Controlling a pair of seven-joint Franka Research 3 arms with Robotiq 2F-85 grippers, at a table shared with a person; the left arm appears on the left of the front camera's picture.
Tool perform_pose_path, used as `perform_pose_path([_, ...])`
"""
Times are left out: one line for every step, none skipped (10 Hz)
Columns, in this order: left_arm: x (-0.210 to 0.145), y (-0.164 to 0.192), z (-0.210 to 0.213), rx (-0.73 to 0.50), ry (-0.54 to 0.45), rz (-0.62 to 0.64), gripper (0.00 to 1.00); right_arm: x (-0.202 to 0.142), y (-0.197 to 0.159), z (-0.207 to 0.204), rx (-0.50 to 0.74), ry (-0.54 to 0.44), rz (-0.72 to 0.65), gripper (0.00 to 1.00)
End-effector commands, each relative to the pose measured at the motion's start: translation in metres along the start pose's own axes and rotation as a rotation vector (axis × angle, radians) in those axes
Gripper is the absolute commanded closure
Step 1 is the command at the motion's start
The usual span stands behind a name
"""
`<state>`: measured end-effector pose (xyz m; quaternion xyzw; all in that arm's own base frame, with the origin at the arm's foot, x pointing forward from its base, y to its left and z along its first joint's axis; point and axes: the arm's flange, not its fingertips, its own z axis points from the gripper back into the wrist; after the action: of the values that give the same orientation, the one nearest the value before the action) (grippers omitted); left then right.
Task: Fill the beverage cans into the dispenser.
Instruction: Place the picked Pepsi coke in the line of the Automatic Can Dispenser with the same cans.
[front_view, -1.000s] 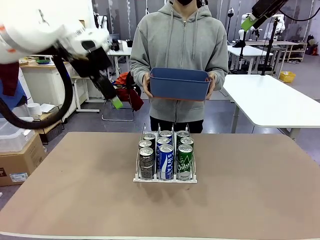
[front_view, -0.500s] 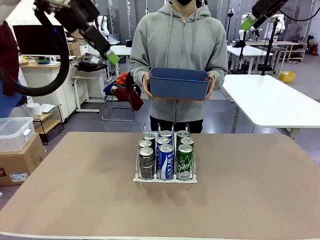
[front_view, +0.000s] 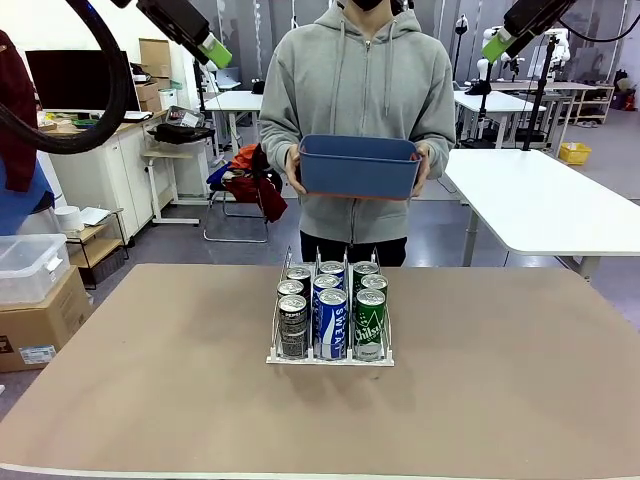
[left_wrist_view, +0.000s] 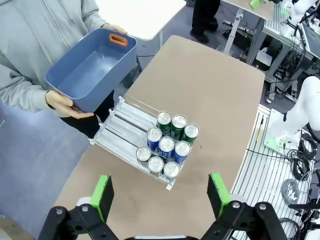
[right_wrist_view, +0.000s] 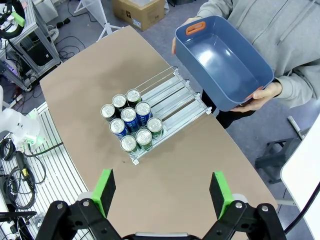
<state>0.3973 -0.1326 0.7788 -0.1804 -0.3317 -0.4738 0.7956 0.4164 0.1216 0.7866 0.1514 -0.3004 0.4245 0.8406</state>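
Because nine slim metal beverage cans (front_view: 330, 308) with silver tops already stand three deep in each lane of the small clear dispenser (left_wrist_view: 120, 131) with thin upright dividers and a white base, the filling looks finished, and the step in hand seems to be holding both arms clear. The rack sits mid-worktop (front_view: 500, 400), a matte brown board, nearer the person's edge; the cans crowd its robot-facing end, leaving the rear of the lanes bare. Dark grey cans fill the robot's left lane, blue ones with white lettering the middle, green ones the right.

The left hand (left_wrist_view: 160, 195) hangs high above the worktop with its green-padded fingers (left_wrist_view: 104, 194) spread wide, gripping nothing. The right hand (right_wrist_view: 162, 194) is likewise spread and empty, looking down on the rack from well above. The person holds a blue rectangular plastic tub (front_view: 358, 167) with an orange handle insert at chest height; its smooth inside appears empty.

Doing this step well would likely mean keeping both hands raised and away from the tall, narrow cans, which could tip if nudged, and confirming from above that each can sits upright between its dividers. The rack's thin clear walls look light and easily shifted.
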Motion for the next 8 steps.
perform_pose_path([0.002,-0.003,0.002,0.001,0.0,0.007,0.0,-0.002,0.001,0.0,0.007,-0.001,0.002,0.0])
perform_pose_path([0.003,-0.007,0.004,0.008,0.004,0.017,0.0,-0.002,0.001,0.0,0.007,-0.001,0.002,0.0])
perform_pose_path([0.004,-0.009,0.005,0.01,0.001,0.02,0.0,-0.002,0.001,0.0,0.007,-0.001,0.002,0.0])
perform_pose_path([0.005,-0.009,0.008,0.017,-0.003,0.021,0.0,-0.002,0.001,0.0,0.007,-0.001,0.002,0.0])
perform_pose_path([0.006,-0.008,0.008,0.018,-0.009,0.023,0.0,-0.002,0.001,0.0,0.007,-0.001,0.002,0.0])
perform_pose_path([0.007,-0.007,0.003,0.015,0.004,0.023,0.0,-0.002,0.001,0.0,0.007,-0.001,0.002,0.0])
perform_pose_path([0.006,-0.005,-0.01,0.021,0.043,0.043,0.0,-0.002,0.001,0.0,0.007,-0.001,0.002,0.0])
perform_pose_path([0.006,-0.007,0.004,0.01,-0.005,0.006,0.0,-0.002,0.001,0.0,0.007,-0.001,0.002,0.0])
